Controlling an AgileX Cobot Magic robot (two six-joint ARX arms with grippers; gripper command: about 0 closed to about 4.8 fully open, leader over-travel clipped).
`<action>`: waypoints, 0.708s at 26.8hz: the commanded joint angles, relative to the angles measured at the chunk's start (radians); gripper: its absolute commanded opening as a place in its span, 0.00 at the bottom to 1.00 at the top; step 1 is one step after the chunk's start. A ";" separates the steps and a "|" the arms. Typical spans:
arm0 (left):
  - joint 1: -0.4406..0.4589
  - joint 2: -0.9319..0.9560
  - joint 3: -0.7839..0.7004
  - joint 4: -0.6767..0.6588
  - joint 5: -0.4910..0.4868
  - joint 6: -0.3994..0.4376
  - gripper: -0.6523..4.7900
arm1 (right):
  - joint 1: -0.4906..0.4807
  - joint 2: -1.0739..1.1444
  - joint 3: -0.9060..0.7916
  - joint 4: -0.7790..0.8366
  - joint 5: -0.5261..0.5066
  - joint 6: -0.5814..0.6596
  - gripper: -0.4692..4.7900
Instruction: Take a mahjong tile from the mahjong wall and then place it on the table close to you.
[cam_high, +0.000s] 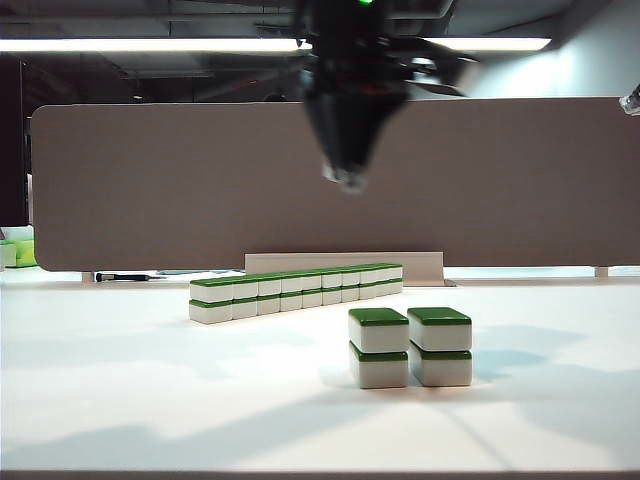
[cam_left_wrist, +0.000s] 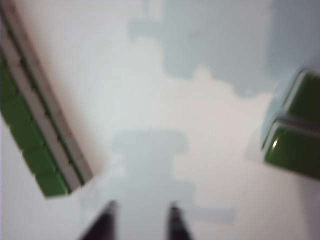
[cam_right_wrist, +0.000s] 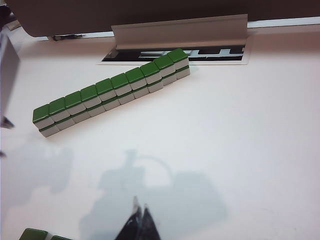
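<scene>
Item one, the mahjong wall (cam_high: 297, 291): you have it on the white worktop (cam_high: 120, 390), left of centre and toward the far side. Its long axis runs from near-left to far-right, green backs facing up. It stands two tiles high; the right wrist view shows ten columns (cam_right_wrist: 111, 91), so twenty tiles.

Item two, the short cluster (cam_high: 410, 346): four tiles, two stacks of two, side by side, nearer to you and right of the wall's near end, well apart from it.

Item three, the left end effector (cam_high: 349, 178): you see it hanging high above the worktop near the middle of the scene, pointing down, blurred. In its own wrist view the two dark fingertips (cam_left_wrist: 106, 216) stand a little apart with nothing between them (cam_left_wrist: 141, 220); the wall's end lies to one side and the cluster to the other, bare worktop below.

Item four, the right end effector (cam_right_wrist: 141, 220): its tips sit together, empty, above the worktop on the near side of the wall.

Item five, a grey-brown partition panel (cam_high: 150, 180) stands upright behind the worktop.
</scene>
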 joint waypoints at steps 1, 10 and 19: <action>0.054 -0.039 0.005 -0.059 0.039 -0.070 0.20 | 0.001 -0.003 0.006 0.011 -0.002 -0.002 0.09; 0.209 -0.168 0.005 -0.053 0.218 -0.108 0.11 | 0.001 -0.003 0.006 0.011 -0.001 -0.002 0.09; 0.337 -0.290 0.005 0.024 0.350 -0.123 0.11 | 0.001 -0.003 0.006 0.011 -0.001 -0.002 0.09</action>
